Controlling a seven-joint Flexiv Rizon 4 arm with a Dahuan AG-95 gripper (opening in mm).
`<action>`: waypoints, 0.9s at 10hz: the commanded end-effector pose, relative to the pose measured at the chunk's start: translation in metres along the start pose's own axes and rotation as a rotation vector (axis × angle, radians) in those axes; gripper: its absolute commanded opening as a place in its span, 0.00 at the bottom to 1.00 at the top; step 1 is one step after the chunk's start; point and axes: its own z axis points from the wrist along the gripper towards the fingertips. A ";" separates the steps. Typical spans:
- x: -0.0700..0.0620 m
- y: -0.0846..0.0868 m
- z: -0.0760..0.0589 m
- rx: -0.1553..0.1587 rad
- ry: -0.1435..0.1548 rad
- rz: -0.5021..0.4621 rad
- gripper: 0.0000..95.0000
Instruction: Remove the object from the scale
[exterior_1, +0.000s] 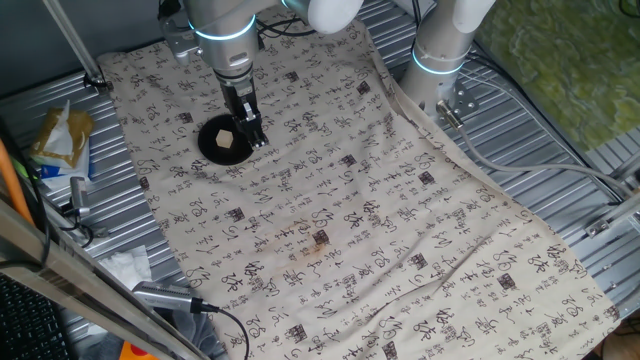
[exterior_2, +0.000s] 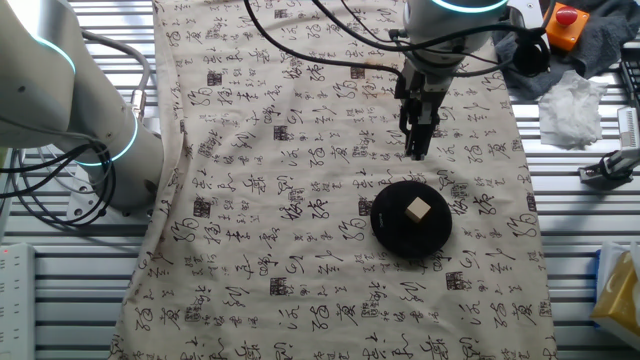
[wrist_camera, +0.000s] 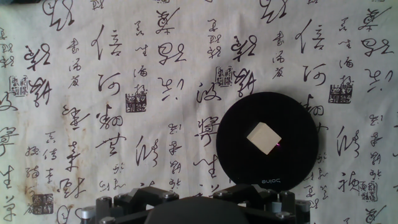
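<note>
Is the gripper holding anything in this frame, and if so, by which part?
Nothing is held. The gripper hangs above the cloth beside the scale, and the object sits untouched on the scale.

You are looking at a glossy white arm (exterior_1: 335, 12) with glowing cyan rings at its joints, a silver wrist (exterior_1: 229, 45) trailing black cables, and a slim black two-finger gripper (exterior_1: 250, 128).

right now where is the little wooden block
The wooden block sits near the middle of the round black scale on the calligraphy-print cloth, with the gripper hanging above the cloth just beside the scale.
</note>
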 end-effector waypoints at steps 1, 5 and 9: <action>0.000 0.000 0.000 -0.019 -0.036 -0.010 0.00; 0.000 0.000 0.000 -0.014 -0.035 -0.013 0.00; 0.000 0.000 0.000 -0.015 -0.035 -0.014 0.00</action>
